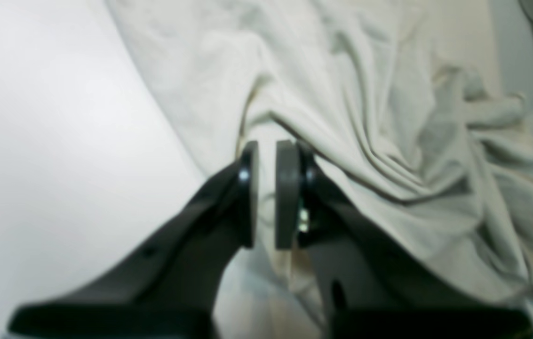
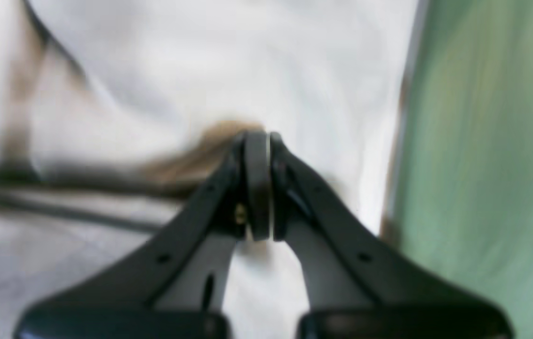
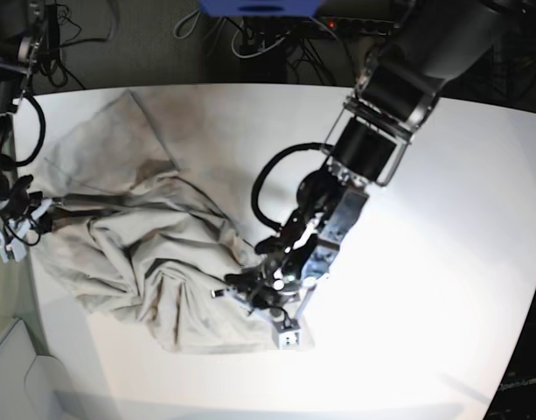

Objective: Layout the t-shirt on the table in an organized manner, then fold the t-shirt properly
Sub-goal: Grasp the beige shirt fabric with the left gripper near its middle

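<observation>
1. Base view is showing the t-shirt [image 3: 154,262] lying crumpled across the left half of the white tabletop [image 3: 425,262], one panel spreading flat toward the upper left of the frame and the rest bunching in deep folds toward the lower centre.
2. Judging by those folds, the cloth is behaving as light, limp and non-slippery; it is likely sagging wherever it is not being held, so seams, hem corners or shoulders are looking like the best places to pinch.
3. Left hand [image 1: 266,188] is sitting at the shirt's lower right edge in the base view; the left wrist view is showing its pads nearly together with a thin slot between them, and I cannot tell whether fabric is lying in that slot.
4. Right hand [image 2: 258,183] is appearing clenched, pads pressed flat, at the far left edge of the base view; whether it is pinching a shirt edge is too blurred to judge.
5. Left wrist view is revealing wrinkle detail that the overhead cannot; only the base view is giving the garment's whole outline.
</observation>
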